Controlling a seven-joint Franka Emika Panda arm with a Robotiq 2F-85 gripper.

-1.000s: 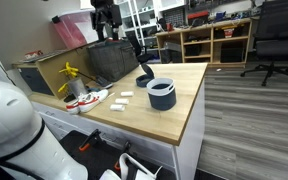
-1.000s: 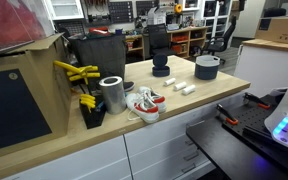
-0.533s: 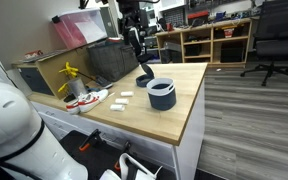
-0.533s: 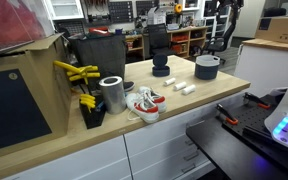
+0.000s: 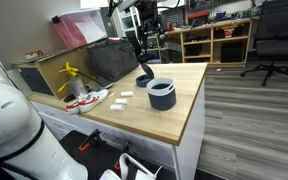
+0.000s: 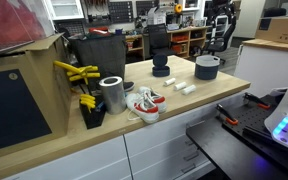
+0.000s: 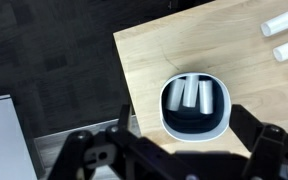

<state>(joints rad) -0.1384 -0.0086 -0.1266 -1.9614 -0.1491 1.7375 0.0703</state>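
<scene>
My gripper [image 7: 186, 128] is open and empty, high above the wooden table [image 7: 154, 60]. Directly below it stands a round dark container with a white rim [image 7: 194, 122], holding two or three white cylinders [image 7: 192, 93]. In both exterior views the gripper [image 5: 150, 38] [image 6: 220, 27] hangs well above the table, with the container [image 5: 161, 94] [image 6: 208, 67] near the table's end. Three more white cylinders [image 7: 287, 48] lie loose on the table beside the container; they also show in an exterior view [image 6: 184, 88].
A black object [image 5: 144, 75] [image 6: 161, 69] stands behind the container. A pair of red-and-white shoes [image 6: 144, 103], a silver can [image 6: 112, 94], yellow tools [image 6: 77, 72] and a dark bin [image 6: 96, 55] fill the other end. The table edge [image 7: 119, 75] drops to dark floor.
The arm has swung from the back of the table toward its end, bringing the gripper over the container. Nothing on the table has moved.
</scene>
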